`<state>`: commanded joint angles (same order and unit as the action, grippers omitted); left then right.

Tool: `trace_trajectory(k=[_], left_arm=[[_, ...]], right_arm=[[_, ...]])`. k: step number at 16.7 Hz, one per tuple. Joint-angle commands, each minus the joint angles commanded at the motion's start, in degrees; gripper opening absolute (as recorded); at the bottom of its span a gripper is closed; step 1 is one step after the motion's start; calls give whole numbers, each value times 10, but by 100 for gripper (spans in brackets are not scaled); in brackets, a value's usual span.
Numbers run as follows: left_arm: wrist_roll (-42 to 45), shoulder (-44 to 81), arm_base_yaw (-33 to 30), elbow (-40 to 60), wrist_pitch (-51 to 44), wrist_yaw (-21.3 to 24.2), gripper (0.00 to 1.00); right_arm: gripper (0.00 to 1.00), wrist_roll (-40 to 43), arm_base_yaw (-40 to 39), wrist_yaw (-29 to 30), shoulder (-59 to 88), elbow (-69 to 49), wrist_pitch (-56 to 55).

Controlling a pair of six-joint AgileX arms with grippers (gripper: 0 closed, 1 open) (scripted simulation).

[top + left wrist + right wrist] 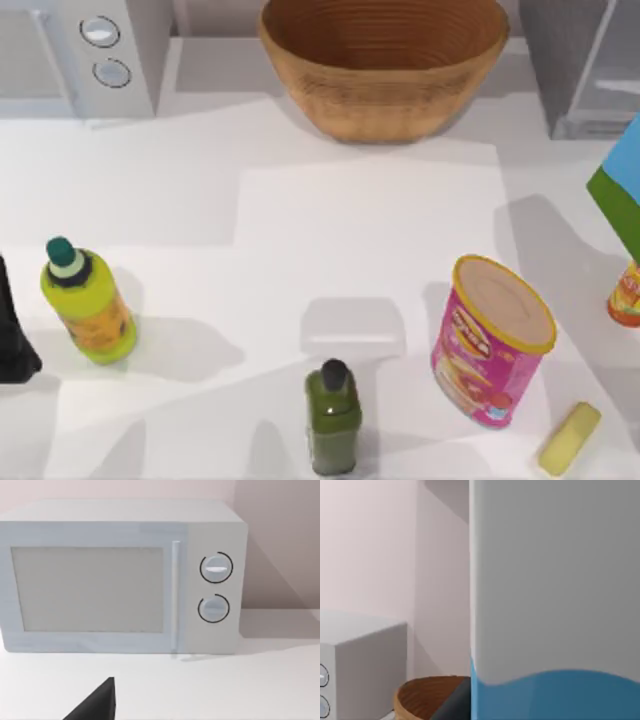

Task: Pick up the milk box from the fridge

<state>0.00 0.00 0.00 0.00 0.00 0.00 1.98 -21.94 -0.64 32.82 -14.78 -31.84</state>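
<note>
The milk box hangs tilted at the table's far right edge, its light-blue side and green band showing, a little in front of the fridge. It stands close up in the right wrist view, white above and blue below. My right gripper is shut on it, and one dark finger lies against the carton's side. The fridge is the grey cabinet at the back right. My left gripper is parked at the left edge, its dark tip facing the microwave.
A white microwave stands back left and a wicker basket back centre. On the table are a yellow bottle, a dark green bottle, a pink chips can, a yellow bar and an orange item.
</note>
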Motion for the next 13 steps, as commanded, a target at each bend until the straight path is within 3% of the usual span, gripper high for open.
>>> trace_trajectory(k=[7, 13], left_arm=[[0, 0, 0, 0, 0, 0, 100], [0, 0, 0, 0, 0, 0, 100]], right_arm=[[0, -11, -184, 22, 448, -104, -322], [0, -23, -273, 58, 716, -169, -475]])
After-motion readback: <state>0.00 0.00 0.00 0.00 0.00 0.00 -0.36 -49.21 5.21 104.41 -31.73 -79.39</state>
